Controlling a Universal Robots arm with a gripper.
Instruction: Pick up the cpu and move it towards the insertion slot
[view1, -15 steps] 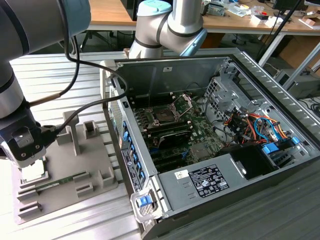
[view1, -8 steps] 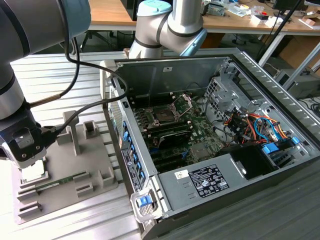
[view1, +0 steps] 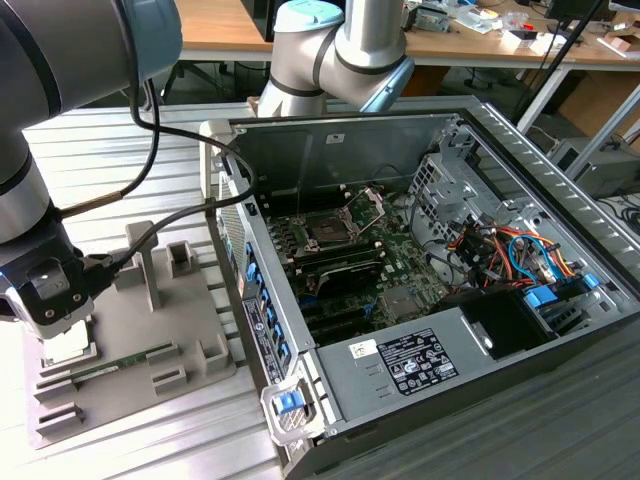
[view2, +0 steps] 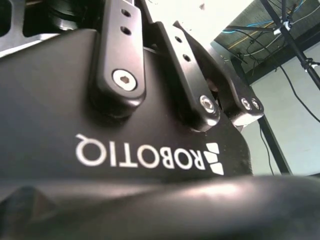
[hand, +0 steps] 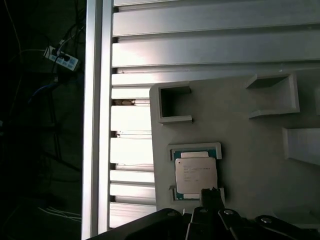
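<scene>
The cpu (hand: 196, 174), a small flat square with a pale silvery top, lies in a square-rimmed recess of the grey holder plate (hand: 250, 150). In the exterior view the cpu (view1: 68, 346) shows as a pale patch at that view's left, with my gripper (view1: 60, 330) right above it and very close. The first wrist view has the gripper (hand: 212, 200) at one edge of the cpu. Its black body (view2: 150, 125) shows in the second wrist view. The insertion slot (view1: 328, 228) is a dark square socket on the green motherboard, its metal load plate (view1: 370, 203) hinged up.
The open computer case (view1: 560, 180) stands at the exterior view's right, with coloured cables (view1: 510, 250) and a power supply (view1: 410, 360) inside. A thin green memory stick (view1: 120, 362) lies on the grey holder plate (view1: 190, 340). Grey upright posts (view1: 150, 265) rise beside my gripper.
</scene>
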